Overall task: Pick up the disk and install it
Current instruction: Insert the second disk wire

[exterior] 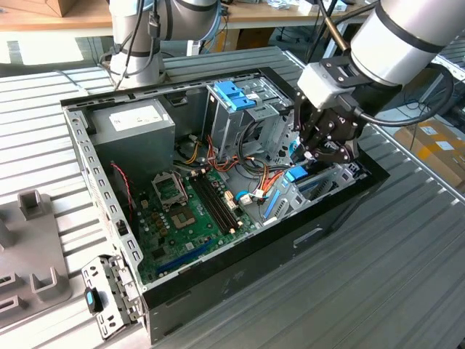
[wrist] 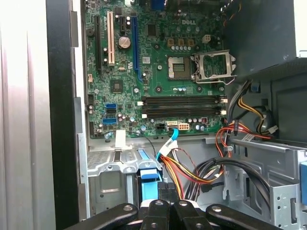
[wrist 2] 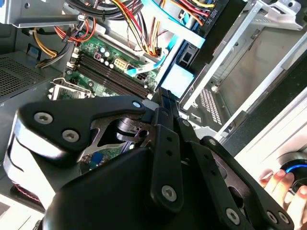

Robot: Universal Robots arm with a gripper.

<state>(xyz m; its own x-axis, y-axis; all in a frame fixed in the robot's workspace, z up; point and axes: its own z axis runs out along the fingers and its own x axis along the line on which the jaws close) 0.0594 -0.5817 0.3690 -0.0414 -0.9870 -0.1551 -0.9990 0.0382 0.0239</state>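
Observation:
The disk shows as a blue plastic edge (exterior: 296,174) lying in the low metal bay at the open computer case's corner, on the exterior view's right. In both wrist views that blue edge (wrist 2: 178,79) (wrist: 148,184) lies just past my fingertips. My gripper (exterior: 309,158) reaches down into the case right above it. Its two black fingers are pressed together, so it is shut (wrist 2: 164,98) (wrist: 168,194), with the tip at or against the disk's blue edge. Nothing is pinched between them. Most of the disk's body is hidden by the gripper and the bay.
The green motherboard (exterior: 189,203) fills the case floor. A grey power-supply box (exterior: 134,123) and a metal drive cage with a blue handle (exterior: 236,94) stand at the back. Loose coloured cables (exterior: 254,178) run beside the bay. A person's hand (wrist 2: 283,184) is nearby.

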